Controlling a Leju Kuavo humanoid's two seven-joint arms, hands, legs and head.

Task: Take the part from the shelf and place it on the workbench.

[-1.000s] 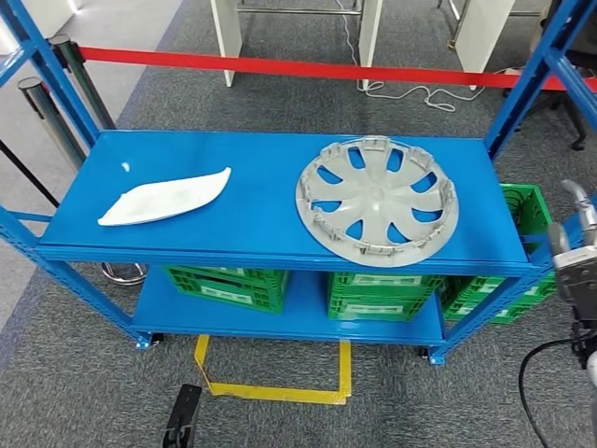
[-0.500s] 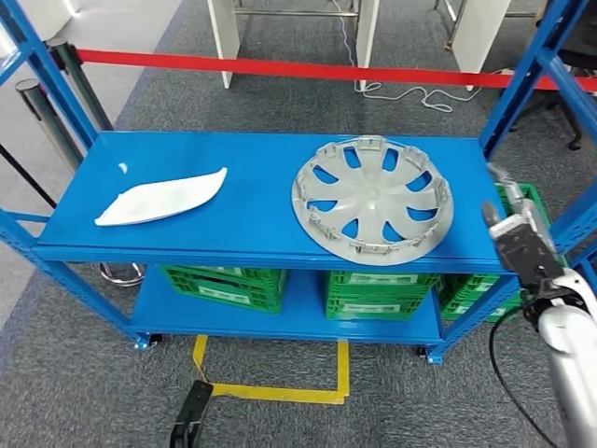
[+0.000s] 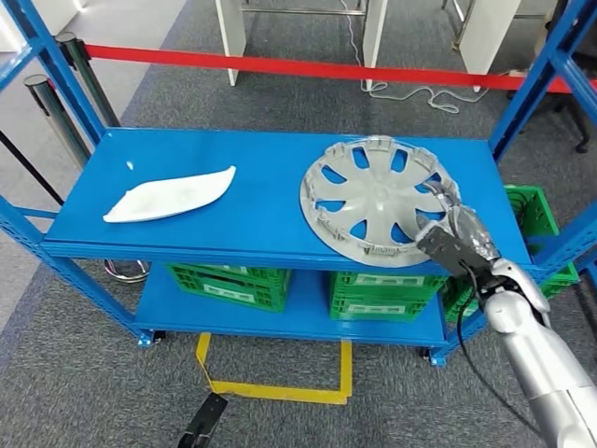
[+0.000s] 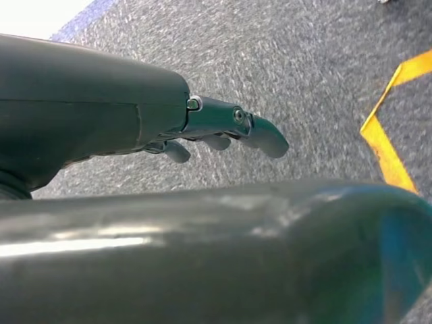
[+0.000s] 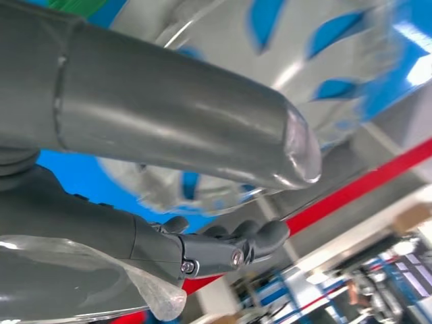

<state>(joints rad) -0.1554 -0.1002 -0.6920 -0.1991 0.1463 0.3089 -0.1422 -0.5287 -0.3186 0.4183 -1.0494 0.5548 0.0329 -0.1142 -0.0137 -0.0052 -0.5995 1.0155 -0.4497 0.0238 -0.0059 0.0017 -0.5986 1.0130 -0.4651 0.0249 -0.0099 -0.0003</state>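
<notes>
A blue steel shelf [image 3: 268, 245] is seen carrying a round, silver-grey, spoked plastic hubcap [image 3: 373, 198] toward its right end. The right hand [image 3: 451, 233] is stretched over the hubcap's near-right rim, fingers apart, nothing gripped. A pale curved panel [image 3: 169, 194] lies well left of the hubcap. The left hand [image 4: 224, 128] is held empty, fingers extended, above grey carpet [image 4: 306, 74].
</notes>
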